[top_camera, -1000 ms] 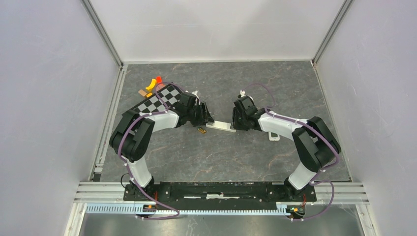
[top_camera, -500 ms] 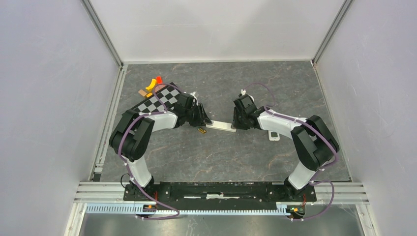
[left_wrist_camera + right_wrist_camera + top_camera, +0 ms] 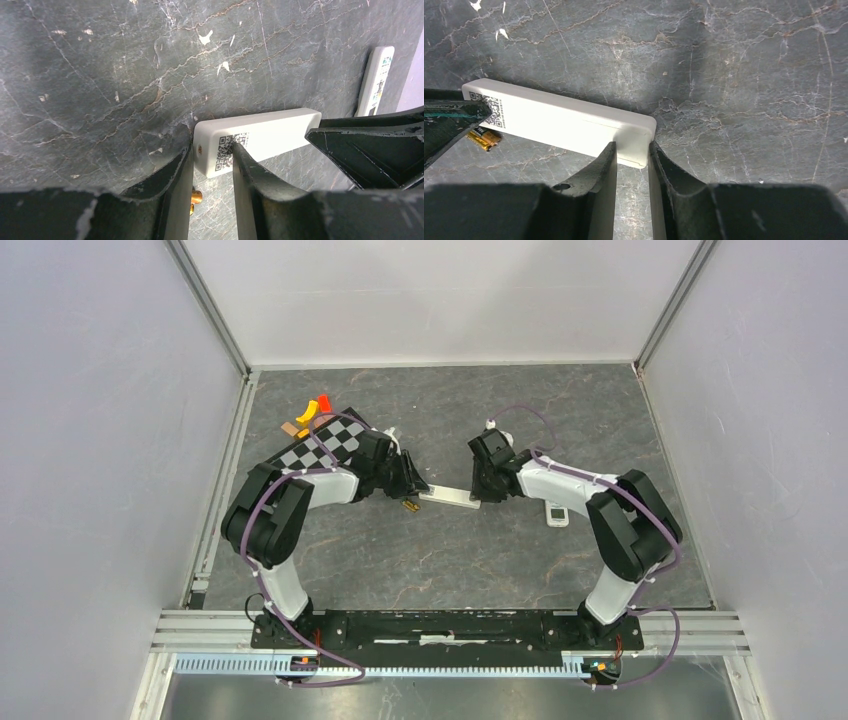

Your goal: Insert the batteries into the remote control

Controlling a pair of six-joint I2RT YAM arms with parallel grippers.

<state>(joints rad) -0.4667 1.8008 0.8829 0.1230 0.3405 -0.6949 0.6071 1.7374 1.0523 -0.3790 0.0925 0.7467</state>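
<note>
Left fingers point(image 3: 240, 157): around the QR-coded end of a white bar point(image 3: 270, 130), one finger at the short end and the other over the broad face.
Right fingers point(image 3: 608, 156): clamped on the bar's other, plain end, again one finger at the short end and the other over the broad face.
Bar: a plain white block apart from the QR label. It spans the gap between the two arms at mid-desk and runs left to right in the top view. Whether it rests on the desk point(image 3: 450, 560) or sits just above it, I cannot tell.
Batteries point(image 3: 484, 138): dark with gold bands, lying together on the desk. They are just beside the bar's QR end, on its near side, under the left fingers. Nothing grips them, and they are well apart from the remote.
Remote point(image 3: 377, 80): slim and white, with a small dark screen facing up. It lies on the desk to the right of the bar, close by the right forearm, and neither arm holds it.
Desk: dark, veined stone surface.
Board point(image 3: 325, 445): a black-and-white checkered board at far left, partly under the left arm.
Pieces point(image 3: 312, 410): small orange and red pieces at the board's far corner.
</note>
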